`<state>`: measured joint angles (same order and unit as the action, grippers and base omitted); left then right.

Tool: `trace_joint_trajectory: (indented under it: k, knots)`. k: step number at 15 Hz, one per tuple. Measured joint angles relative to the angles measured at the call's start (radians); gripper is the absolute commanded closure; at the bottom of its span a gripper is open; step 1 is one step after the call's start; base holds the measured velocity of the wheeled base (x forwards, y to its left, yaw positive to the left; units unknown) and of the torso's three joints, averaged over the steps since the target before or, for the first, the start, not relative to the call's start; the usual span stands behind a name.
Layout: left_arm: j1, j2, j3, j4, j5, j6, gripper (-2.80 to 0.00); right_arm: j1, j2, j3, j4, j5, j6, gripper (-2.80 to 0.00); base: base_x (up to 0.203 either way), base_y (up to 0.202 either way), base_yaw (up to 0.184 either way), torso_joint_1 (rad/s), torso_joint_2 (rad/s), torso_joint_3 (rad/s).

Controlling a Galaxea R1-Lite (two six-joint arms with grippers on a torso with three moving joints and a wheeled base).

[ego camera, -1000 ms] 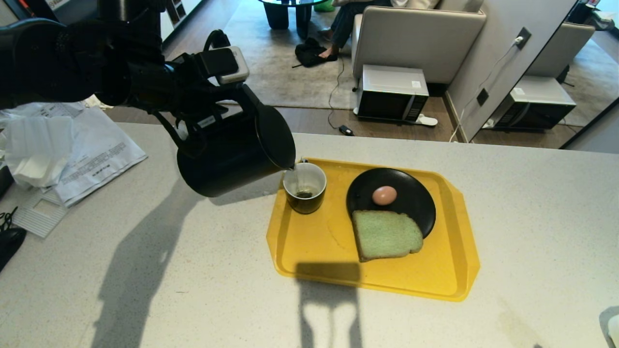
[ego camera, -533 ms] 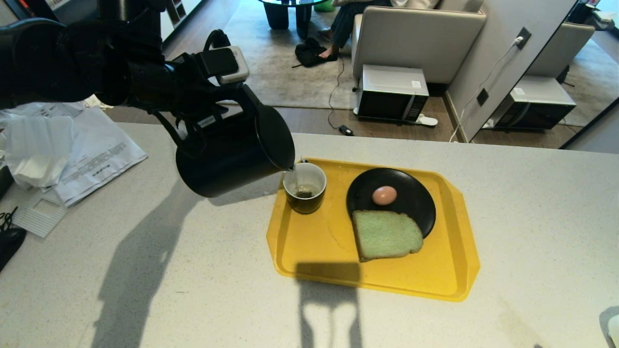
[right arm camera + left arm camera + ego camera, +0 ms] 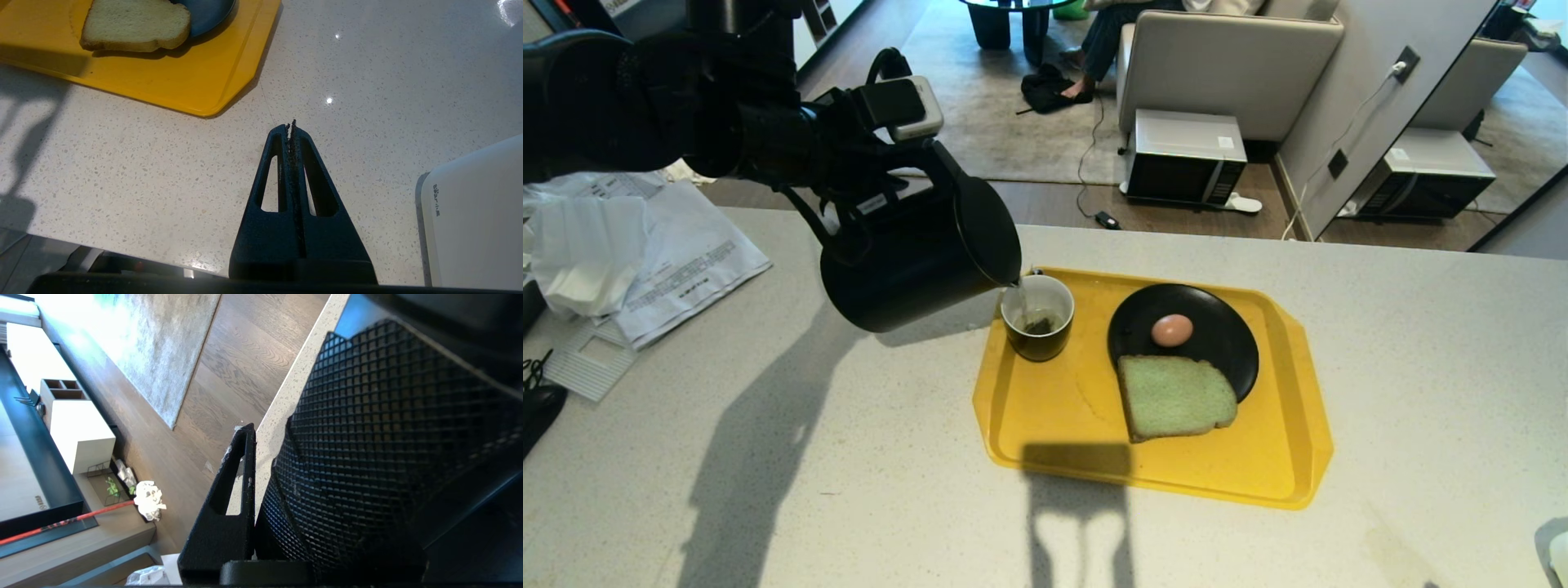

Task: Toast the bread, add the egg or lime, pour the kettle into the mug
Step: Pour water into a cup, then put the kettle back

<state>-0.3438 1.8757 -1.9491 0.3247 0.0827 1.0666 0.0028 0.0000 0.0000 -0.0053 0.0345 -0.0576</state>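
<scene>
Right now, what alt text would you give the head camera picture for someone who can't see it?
The robot's left gripper tips a black kettle, pouring water into a mug on a yellow tray. Beside the mug, an egg sits on a black plate, with green bread overlapping the plate's edge.

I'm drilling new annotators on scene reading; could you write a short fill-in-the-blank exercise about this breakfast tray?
1. The left gripper tilts the kettle so its spout is over the ____.
2. The egg lies on a black ____.
3. The bread rests partly on that dish and partly on the ____ tray.
4. The right gripper, over the bare counter, holds ____.

Missing words: mug; plate; yellow; nothing
</scene>
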Motion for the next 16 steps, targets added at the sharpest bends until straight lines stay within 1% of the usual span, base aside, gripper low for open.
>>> trace_joint_trajectory:
  k: [3,4,6,8,10,11,13,16]
  knots:
    - [0.0,-0.01,0.002,0.001,-0.01,-0.022,0.0,0.0,0.0,0.0,0.0,0.0,0.0,0.0,0.0,0.0,0.0,0.0,0.0,0.0]
    - [-0.003,-0.017,0.002,0.001,-0.013,-0.034,0.0,0.0,0.0,0.0,0.0,0.0,0.0,0.0,0.0,0.0,0.0,0.0,0.0,0.0]
    - [-0.006,-0.035,0.009,0.004,-0.045,-0.065,0.0,0.0,0.0,0.0,0.0,0.0,0.0,0.0,0.0,0.0,0.0,0.0,0.0,0.0]
    - [-0.006,-0.057,0.014,0.034,-0.055,-0.097,0.0,0.0,0.0,0.0,0.0,0.0,0.0,0.0,0.0,0.0,0.0,0.0,0.0,0.0]
    - [-0.006,-0.085,0.022,0.058,-0.06,-0.161,0.0,0.0,0.0,0.0,0.0,0.0,0.0,0.0,0.0,0.0,0.0,0.0,0.0,0.0]
    - [-0.006,-0.099,0.029,0.058,-0.075,-0.197,0.0,0.0,0.0,0.0,0.0,0.0,0.0,0.0,0.0,0.0,0.0,0.0,0.0,0.0]
    - [-0.004,-0.125,0.048,0.055,-0.13,-0.287,0.0,0.0,0.0,0.0,0.0,0.0,0.0,0.0,0.0,0.0,0.0,0.0,0.0,0.0]
    - [0.004,-0.175,0.108,0.04,-0.162,-0.424,0.0,0.0,0.0,0.0,0.0,0.0,0.0,0.0,0.0,0.0,0.0,0.0,0.0,0.0]
